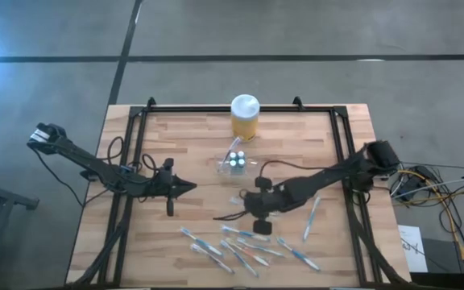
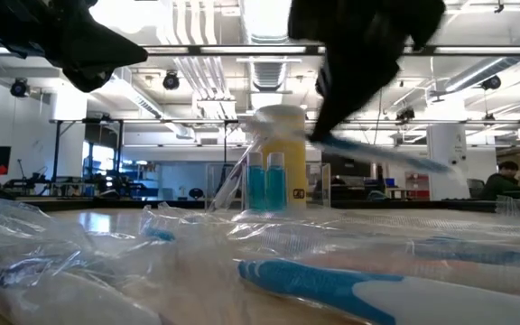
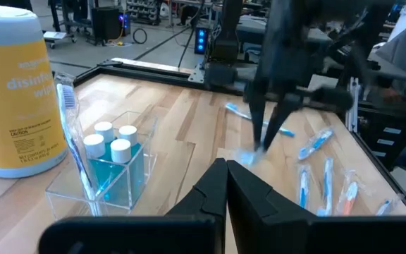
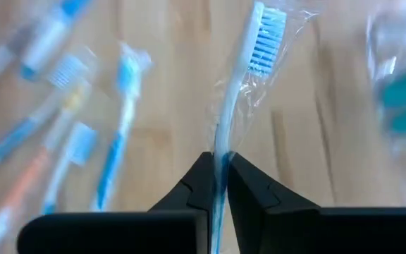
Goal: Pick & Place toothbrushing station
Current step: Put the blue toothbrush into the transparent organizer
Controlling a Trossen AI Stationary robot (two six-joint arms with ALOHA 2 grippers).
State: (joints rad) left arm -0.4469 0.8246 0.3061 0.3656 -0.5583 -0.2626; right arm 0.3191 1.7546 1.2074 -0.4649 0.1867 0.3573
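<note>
A pale wooden table (image 1: 192, 145) with a black frame is seen on a grey concrete floor; beyond it an open workshop with ceiling lights and shelving is visible. The toothbrushing station (image 1: 234, 163), a clear holder with white-capped blue tubes, is placed near the table's middle, just in front of a yellow jar (image 1: 245, 118). Loose wrapped toothbrushes (image 1: 244, 250) are scattered along the near edge. The right gripper (image 4: 219, 185) is clamped on a blue wrapped toothbrush (image 4: 249, 77). The left gripper (image 3: 226, 185) is held with jaws together, holding nothing, left of the station. The low view is partly blocked by crinkled wrapping; the held brush is visible above it.
</note>
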